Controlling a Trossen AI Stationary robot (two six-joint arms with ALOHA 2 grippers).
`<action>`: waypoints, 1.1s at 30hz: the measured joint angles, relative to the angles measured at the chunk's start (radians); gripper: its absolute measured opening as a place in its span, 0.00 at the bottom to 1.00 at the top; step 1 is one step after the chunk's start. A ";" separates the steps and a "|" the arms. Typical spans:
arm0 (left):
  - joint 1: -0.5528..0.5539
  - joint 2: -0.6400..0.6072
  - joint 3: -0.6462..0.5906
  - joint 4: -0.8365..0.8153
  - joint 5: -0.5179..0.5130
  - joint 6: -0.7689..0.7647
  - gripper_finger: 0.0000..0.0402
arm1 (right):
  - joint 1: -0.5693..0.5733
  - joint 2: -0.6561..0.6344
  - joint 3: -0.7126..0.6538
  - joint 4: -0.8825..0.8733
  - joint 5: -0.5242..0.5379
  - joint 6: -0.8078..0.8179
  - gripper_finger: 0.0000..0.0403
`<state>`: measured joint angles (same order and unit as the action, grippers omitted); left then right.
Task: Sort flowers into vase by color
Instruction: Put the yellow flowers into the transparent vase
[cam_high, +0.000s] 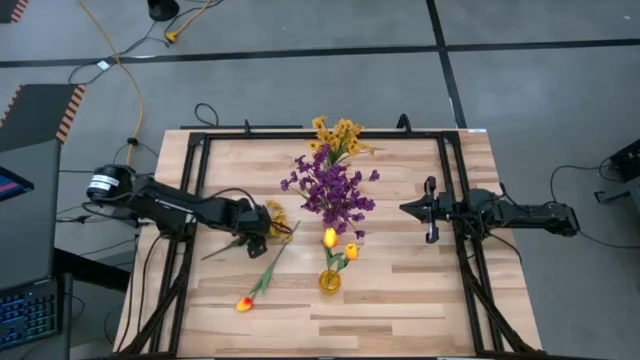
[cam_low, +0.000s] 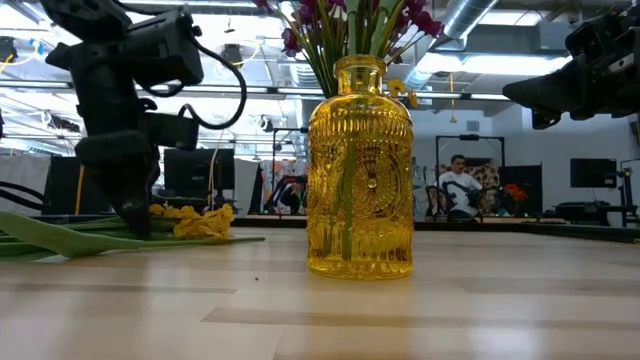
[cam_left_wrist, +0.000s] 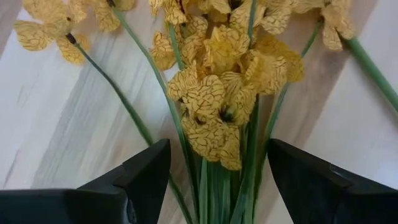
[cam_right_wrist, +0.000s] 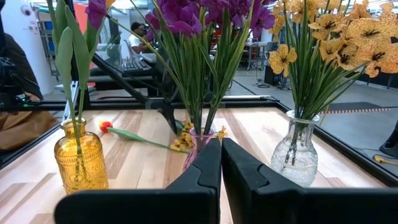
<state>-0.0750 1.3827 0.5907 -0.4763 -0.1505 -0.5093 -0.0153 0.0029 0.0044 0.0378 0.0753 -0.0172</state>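
A spray of small yellow clustered blooms (cam_high: 276, 214) lies flat on the table left of centre. My left gripper (cam_left_wrist: 217, 180) is low over it, open, with one finger on either side of its green stems (cam_left_wrist: 211, 186) just below the blooms; I see no touch. In the low view my left gripper (cam_low: 132, 210) reaches down to the table beside the blooms (cam_low: 195, 220). One yellow-orange tulip (cam_high: 258, 285) lies on the table nearer the front. My right gripper (cam_high: 430, 210) hovers shut at the right, facing the vases.
Three vases stand in a row down the table's middle. An amber glass vase (cam_high: 329, 281) holds two tulips (cam_high: 331, 238), a pinkish vase (cam_right_wrist: 198, 144) holds purple blossoms (cam_high: 330, 190), and a clear vase (cam_right_wrist: 298, 152) holds yellow blooms (cam_high: 336, 134). A black frame (cam_high: 452, 200) borders the table. People sit in the room behind.
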 joint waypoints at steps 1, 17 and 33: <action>0.000 0.009 0.000 0.002 0.000 -0.009 0.63 | 0.000 0.000 0.000 0.000 0.000 0.000 0.11; 0.000 0.024 0.001 0.020 -0.005 -0.052 0.39 | 0.000 0.000 0.000 0.000 0.000 0.000 0.11; 0.038 0.024 0.000 0.042 -0.030 -0.116 0.03 | 0.000 0.000 0.000 0.000 0.000 0.000 0.11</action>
<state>-0.0370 1.4065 0.5907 -0.4346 -0.1806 -0.6251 -0.0153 0.0026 0.0045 0.0376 0.0753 -0.0170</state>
